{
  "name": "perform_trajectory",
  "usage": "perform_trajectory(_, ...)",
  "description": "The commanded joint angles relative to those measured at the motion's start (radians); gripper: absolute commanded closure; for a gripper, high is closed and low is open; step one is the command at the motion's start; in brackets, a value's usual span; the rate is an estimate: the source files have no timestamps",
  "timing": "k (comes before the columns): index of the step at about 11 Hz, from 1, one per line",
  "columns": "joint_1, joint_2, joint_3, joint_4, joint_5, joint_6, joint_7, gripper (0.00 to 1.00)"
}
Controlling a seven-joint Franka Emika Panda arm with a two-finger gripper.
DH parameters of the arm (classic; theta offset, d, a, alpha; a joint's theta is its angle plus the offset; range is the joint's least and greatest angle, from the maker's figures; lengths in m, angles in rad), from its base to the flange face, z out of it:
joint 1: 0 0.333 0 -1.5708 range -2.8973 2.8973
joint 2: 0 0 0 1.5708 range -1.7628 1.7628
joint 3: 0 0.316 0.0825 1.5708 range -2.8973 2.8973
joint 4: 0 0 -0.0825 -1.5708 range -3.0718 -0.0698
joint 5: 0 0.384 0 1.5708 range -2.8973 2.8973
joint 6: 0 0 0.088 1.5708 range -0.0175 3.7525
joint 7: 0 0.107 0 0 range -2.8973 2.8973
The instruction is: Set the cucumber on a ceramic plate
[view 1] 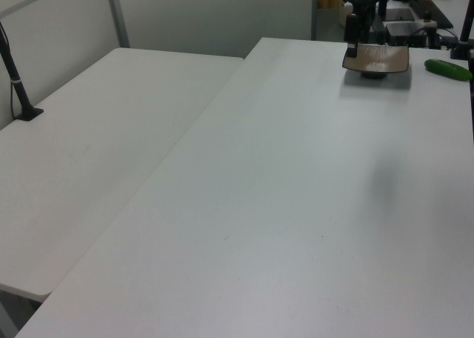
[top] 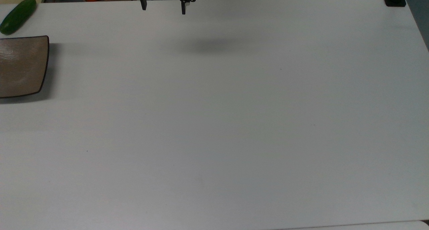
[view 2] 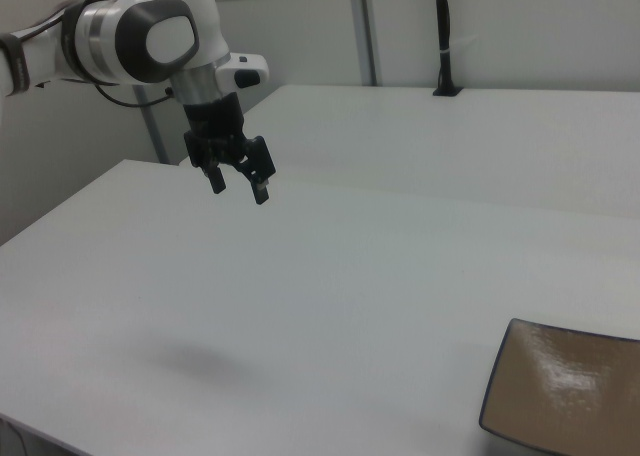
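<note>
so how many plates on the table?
1. The ceramic plate sits at the top view's left edge, cut off by the frame, just below the cucumber. Anything beyond that edge is unseen.

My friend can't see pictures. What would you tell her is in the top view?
A big white table, with a green cucumber lying beside a square brown plate at the top view's left edge. The robot's open end effector hangs at the far edge, holding nothing.

— What did the ceramic plate (view 2: 565, 396) look like?
— Glazed and glossy, brownish-grey, with faint streaks.
— And the table (top: 214, 122) under it?
— Matt white, smooth. The cucumber (top: 17, 16) beside the plate had smooth, slightly shiny dark green skin.
</note>
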Motion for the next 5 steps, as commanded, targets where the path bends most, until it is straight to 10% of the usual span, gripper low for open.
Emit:
perform_trajectory(1, 0.006, -0.042, -0.008, -0.032, -0.011, -0.014, -0.004, 0.0)
perform_trajectory(5, 0.006, -0.041, -0.009, -0.029, -0.011, -0.013, -0.012, 0.0)
